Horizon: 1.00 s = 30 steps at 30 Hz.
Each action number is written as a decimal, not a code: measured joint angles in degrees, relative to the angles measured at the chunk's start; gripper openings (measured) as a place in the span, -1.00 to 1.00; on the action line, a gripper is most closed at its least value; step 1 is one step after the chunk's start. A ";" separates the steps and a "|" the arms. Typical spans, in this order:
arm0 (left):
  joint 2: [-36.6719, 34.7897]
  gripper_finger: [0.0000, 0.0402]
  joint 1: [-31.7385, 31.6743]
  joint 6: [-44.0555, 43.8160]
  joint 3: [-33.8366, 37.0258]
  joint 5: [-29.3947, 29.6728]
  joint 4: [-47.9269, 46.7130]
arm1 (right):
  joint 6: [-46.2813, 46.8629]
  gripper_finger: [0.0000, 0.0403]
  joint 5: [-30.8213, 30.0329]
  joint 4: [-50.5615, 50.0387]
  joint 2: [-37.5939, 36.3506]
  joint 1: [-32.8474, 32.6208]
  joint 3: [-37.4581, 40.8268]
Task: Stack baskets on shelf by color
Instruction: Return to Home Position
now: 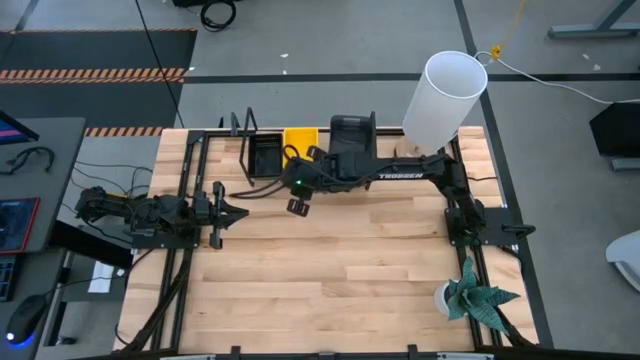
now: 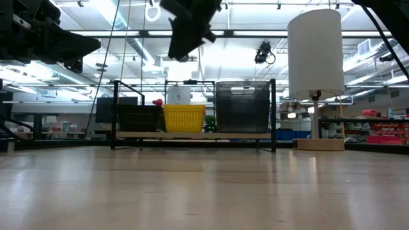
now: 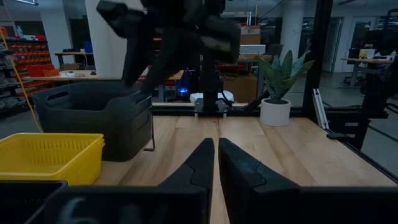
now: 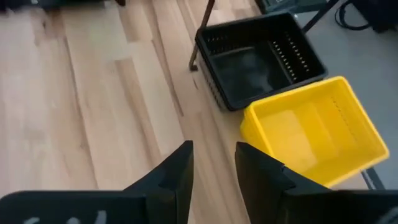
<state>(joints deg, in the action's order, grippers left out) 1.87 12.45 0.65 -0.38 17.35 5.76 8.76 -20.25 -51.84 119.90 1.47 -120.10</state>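
Observation:
Three groups of baskets stand on the shelf (image 2: 192, 135) at the table's far edge: black mesh (image 1: 265, 155) (image 4: 258, 59), yellow (image 1: 298, 142) (image 4: 317, 130) and dark grey (image 1: 352, 135) (image 2: 241, 105), each resting on its base between black uprights. My right gripper (image 1: 298, 203) (image 4: 214, 168) hangs open and empty above the table, just on the near side of the black and yellow baskets. My left gripper (image 1: 240, 212) (image 3: 216, 168) is shut and empty at the table's left, pointing toward the right.
A tall white cylindrical lamp (image 1: 445, 95) stands at the far right corner beside the shelf. A potted plant (image 1: 475, 295) sits at the near right corner. Black frame rails (image 1: 190, 180) run along the table's sides. Bare wooden tabletop (image 1: 330, 270) lies between the arms.

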 joint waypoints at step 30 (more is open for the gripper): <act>0.00 -0.81 0.00 0.01 0.02 0.01 0.00 | -3.29 -0.34 -0.04 -8.54 -0.45 4.34 2.84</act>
<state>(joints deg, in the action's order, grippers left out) 1.87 12.45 0.67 -0.36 17.37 5.76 5.47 -20.29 -60.38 119.45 5.81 -117.26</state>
